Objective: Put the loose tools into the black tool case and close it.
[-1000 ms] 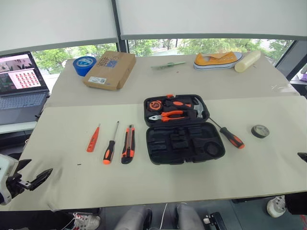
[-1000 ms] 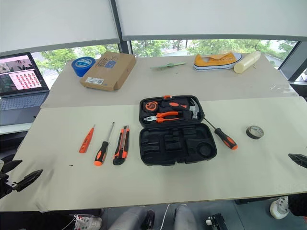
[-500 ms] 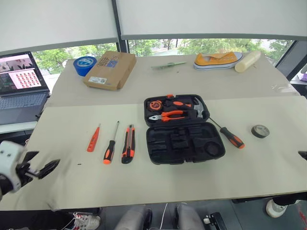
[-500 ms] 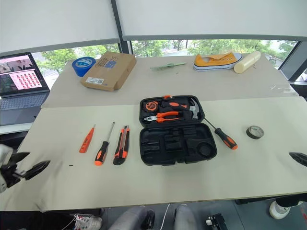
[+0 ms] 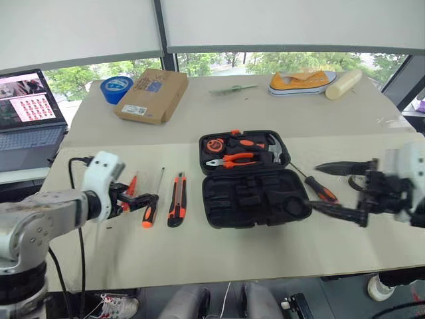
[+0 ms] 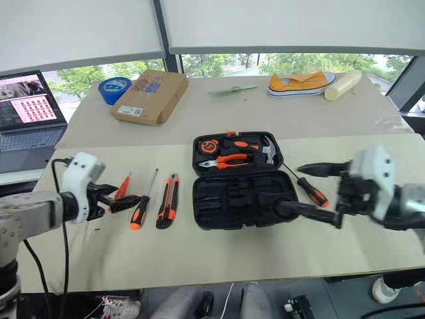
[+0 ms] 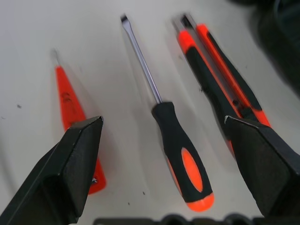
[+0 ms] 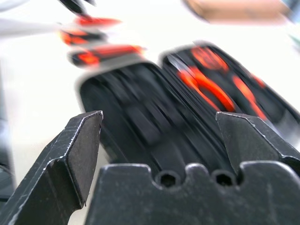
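Lying lengthwise, thin screwdriver (image 7: 159, 101) tip-away

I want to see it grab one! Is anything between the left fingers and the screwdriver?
No, nothing visible. The left gripper is open right over the thin screwdriver, with its handle in view between the fingers. The tester screwdriver and utility knife lie beside it.

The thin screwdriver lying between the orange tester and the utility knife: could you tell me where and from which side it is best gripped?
Probably at the thick black-and-orange handle of the thin screwdriver, coming from above with the open left gripper straddling its width. It lies flat; its shaft is too slim to pinch.
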Robot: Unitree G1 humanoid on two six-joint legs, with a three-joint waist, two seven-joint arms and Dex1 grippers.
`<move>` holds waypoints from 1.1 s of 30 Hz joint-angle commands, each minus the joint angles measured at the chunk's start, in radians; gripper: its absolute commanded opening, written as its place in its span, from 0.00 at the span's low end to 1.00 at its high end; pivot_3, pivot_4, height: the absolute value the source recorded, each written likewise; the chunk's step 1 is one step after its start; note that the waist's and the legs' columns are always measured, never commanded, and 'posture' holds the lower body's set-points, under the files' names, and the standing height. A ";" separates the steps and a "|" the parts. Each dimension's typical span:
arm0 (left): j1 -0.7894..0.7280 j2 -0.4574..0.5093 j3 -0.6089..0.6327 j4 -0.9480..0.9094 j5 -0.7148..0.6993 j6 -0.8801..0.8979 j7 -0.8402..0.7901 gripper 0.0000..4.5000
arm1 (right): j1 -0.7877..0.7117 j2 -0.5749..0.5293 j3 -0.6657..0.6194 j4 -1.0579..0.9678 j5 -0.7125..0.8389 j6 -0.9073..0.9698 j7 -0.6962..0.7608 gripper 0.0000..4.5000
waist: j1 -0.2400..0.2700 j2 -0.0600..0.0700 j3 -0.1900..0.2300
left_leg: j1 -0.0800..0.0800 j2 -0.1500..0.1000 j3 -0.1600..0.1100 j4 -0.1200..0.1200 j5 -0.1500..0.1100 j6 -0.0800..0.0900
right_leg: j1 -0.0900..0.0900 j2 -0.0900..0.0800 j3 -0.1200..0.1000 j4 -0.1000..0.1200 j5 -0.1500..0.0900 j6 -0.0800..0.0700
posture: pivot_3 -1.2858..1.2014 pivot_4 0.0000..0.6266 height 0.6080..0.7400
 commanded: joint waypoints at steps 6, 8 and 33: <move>0.018 -0.096 -0.061 0.008 0.047 0.016 0.112 0.99 | -0.069 0.023 0.075 -0.068 0.014 0.010 -0.054 1.00 | 0.012 -0.004 0.001 | 0.000 0.000 0.000 0.001 0.000 0.000 | 0.000 0.000 0.000 0.000 0.000 0.000 | 0.52 0.24 0.96; 0.025 -0.121 -0.070 0.014 0.055 0.016 0.122 0.99 | -0.080 0.026 0.083 -0.064 0.014 0.011 -0.060 1.00 | 0.014 -0.004 0.001 | 0.000 0.000 0.000 0.001 0.000 0.000 | 0.000 0.000 0.000 0.000 0.000 0.000 | 0.52 0.24 0.96; -0.301 -0.021 -0.251 0.153 0.178 -0.347 -0.181 0.19 | -0.076 0.016 0.092 -0.038 -0.006 0.034 -0.086 1.00 | 0.037 -0.009 0.003 | -0.003 -0.001 -0.001 0.002 0.002 -0.003 | -0.002 -0.001 -0.001 0.001 0.001 -0.001 | 0.52 0.24 0.96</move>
